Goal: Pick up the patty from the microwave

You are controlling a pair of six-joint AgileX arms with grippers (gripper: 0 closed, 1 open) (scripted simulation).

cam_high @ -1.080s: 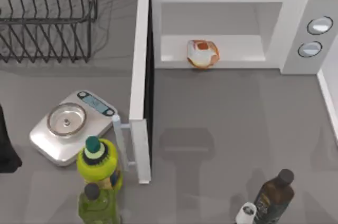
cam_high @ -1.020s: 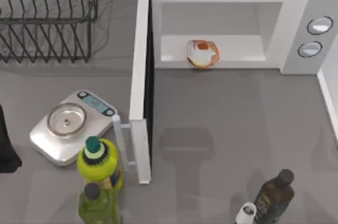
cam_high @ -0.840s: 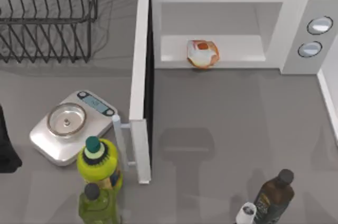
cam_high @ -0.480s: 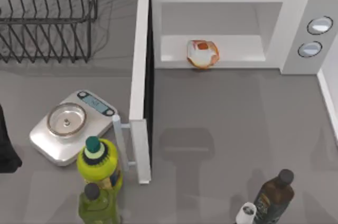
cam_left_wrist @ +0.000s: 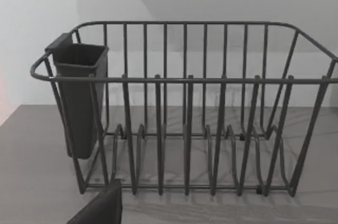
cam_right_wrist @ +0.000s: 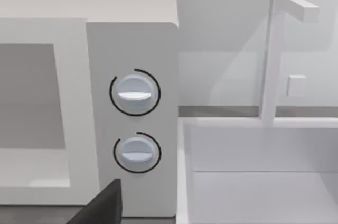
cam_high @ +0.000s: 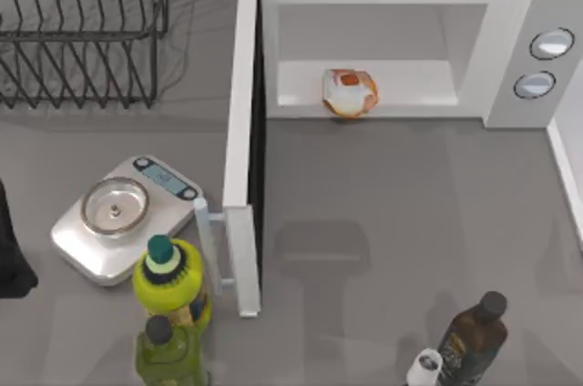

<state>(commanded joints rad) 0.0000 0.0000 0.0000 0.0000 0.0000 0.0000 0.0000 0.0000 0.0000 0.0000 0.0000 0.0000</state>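
Observation:
The microwave point(cam_high: 506, 58) stands at the back of the table, a large white box with two silver dials point(cam_right_wrist: 134, 94). Its door point(cam_high: 241, 149) is swung wide open toward the front on the left. The patty point(cam_high: 349, 93), a round whitish lump with orange-brown patches, lies on the microwave floor near its front edge. A dark part of my left arm point(cam_high: 9, 249) sits at the table's far left edge. A dark corner of my left gripper point(cam_left_wrist: 100, 208) faces the dish rack. A dark corner of my right gripper point(cam_right_wrist: 100, 203) faces the microwave's dial panel.
A black wire dish rack point(cam_high: 82, 31) fills the back left. A silver kitchen scale point(cam_high: 118, 218) and two yellow-green bottles point(cam_high: 168, 281) stand left of the door. A dark bottle point(cam_high: 474, 336) and a white cap point(cam_high: 424, 368) are front right. A white sink point(cam_right_wrist: 253, 171) borders the right.

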